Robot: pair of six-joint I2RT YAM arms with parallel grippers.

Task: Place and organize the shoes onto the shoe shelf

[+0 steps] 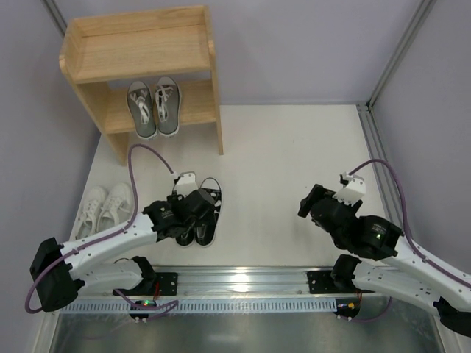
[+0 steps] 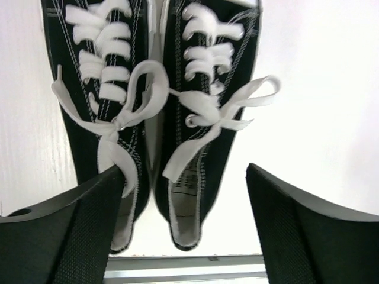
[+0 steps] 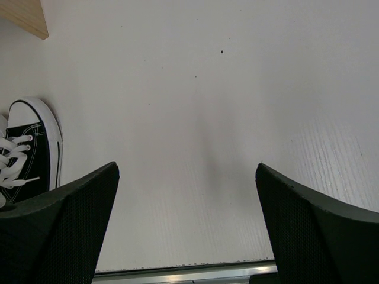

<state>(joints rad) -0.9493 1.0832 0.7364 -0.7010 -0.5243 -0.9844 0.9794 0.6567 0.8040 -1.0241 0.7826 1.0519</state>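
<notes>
The wooden shoe shelf [image 1: 140, 55] stands at the back left. The grey pair [image 1: 154, 107] sits on its lower tier; the top tier is bare. The white pair [image 1: 104, 208] lies on the floor at the left. The black canvas pair [image 1: 204, 215] lies side by side in front of the shelf, and it fills the left wrist view [image 2: 160, 112]. My left gripper [image 1: 197, 209] [image 2: 185, 195] is open, hovering over the heel end of the black pair, its jaws astride the right shoe. My right gripper [image 1: 313, 202] [image 3: 186, 201] is open and empty over bare floor. One black shoe's white toe cap [image 3: 35, 127] shows at its left.
A metal rail [image 1: 243, 283] runs along the near edge by the arm bases. Grey walls close the left, back and right sides. A corner of the shelf's leg [image 3: 23, 16] shows in the right wrist view.
</notes>
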